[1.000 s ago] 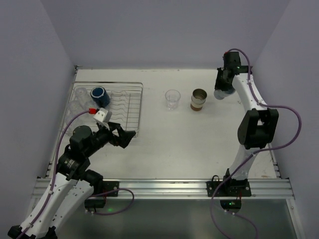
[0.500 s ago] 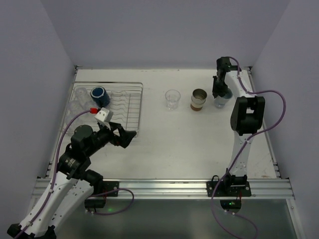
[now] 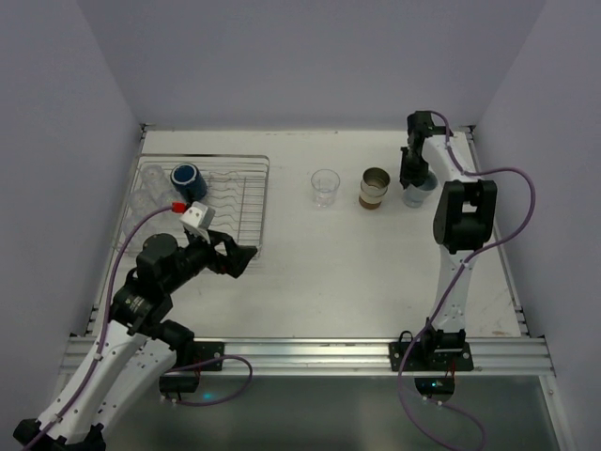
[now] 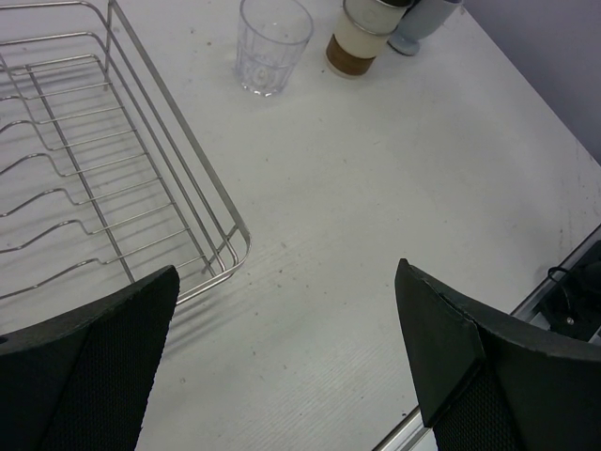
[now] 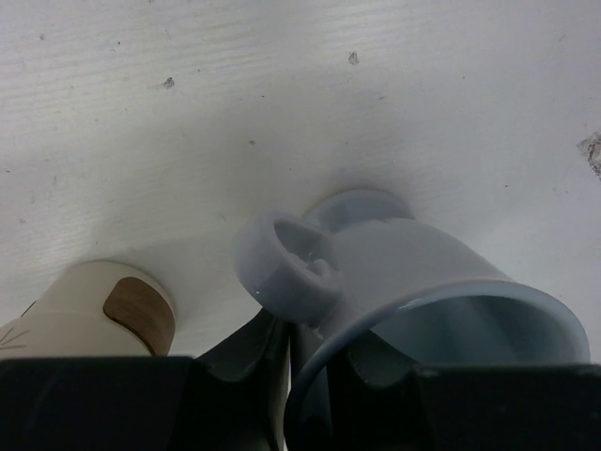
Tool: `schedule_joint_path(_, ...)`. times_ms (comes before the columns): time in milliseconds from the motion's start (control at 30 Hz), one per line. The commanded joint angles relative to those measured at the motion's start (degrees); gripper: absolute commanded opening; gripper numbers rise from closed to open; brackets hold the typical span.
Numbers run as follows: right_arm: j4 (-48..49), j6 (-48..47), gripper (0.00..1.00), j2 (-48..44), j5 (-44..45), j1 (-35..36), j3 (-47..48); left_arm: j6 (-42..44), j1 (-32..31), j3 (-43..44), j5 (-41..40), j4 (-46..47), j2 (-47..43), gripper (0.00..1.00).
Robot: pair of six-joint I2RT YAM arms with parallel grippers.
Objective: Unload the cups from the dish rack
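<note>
The pale blue cup [image 5: 413, 272] stands upright at the far right of the table [image 3: 329, 263], mouth up, handle toward the brown-tan cup [image 5: 94, 310] just beside it. My right gripper [image 5: 305, 362] pinches its rim. A clear tumbler [image 3: 325, 186] stands further left. My left gripper [image 4: 286, 282] gapes empty by the dish rack [image 3: 249, 202].

I count table [image 3: 310, 272]: 1 | dish rack [image 3: 252, 202]: 1 | dark blue mug [image 3: 187, 178]: 1 | clear cups in the rack [image 3: 148, 195]: too blurry to count | clear cup [image 3: 325, 186] out on the table: 1 | brown-tan cup [image 3: 374, 188]: 1 | pale blue cup [image 3: 416, 194]: 1 | my end effectors: 2, the left end effector [image 3: 237, 257] and the right end effector [image 3: 411, 178]
</note>
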Motion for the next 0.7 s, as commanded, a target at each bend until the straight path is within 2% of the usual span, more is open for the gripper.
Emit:
schedule_joint_path(0,0.7,-1.6,0.26,-1.6,0.5,-0.2,1.4,1.3,0.5,0.4,-0.6,1.3,0.4,1.0)
schedule_joint_path(33,0.8,-1.5,0.29,-1.8,0.2,-0.2,1.8,1.3,0.8,0.4,-0.6,1.3,0.4,1.0)
schedule_joint_path(67,0.7,-1.3,0.37,-2.0,-0.1,-0.2,2.0,1.3,0.8,0.5,-0.6,1.3,0.5,1.0)
schedule_joint_path(167,1.4,-0.5,0.48,-3.3,-1.1,-0.2,1.8,1.3,1.1,0.4,-0.6,1.3,0.8,1.0)
schedule_joint_path(400,5.0,1.9,0.56,-12.4,-3.1,-0.2,-2.1,1.5,2.6,0.7,-2.0,1.0,2.4,1.0)
schedule_joint_path(500,9.6,4.0,0.61,-20.1,-6.3,-0.1,-7.8,0.9,2.8,1.5,-6.2,0.7,2.9,1.0)
schedule_joint_path(600,16.4,5.9,0.62,-29.5,-8.7,-0.2,-14.5,-1.1,2.7,3.7,-15.4,-0.1,3.7,1.0)
schedule_joint_path(667,22.9,7.3,0.64,-37.0,-10.8,-0.2,-22.4,-2.0,2.8,6.1,-22.8,-0.8,4.6,1.0)
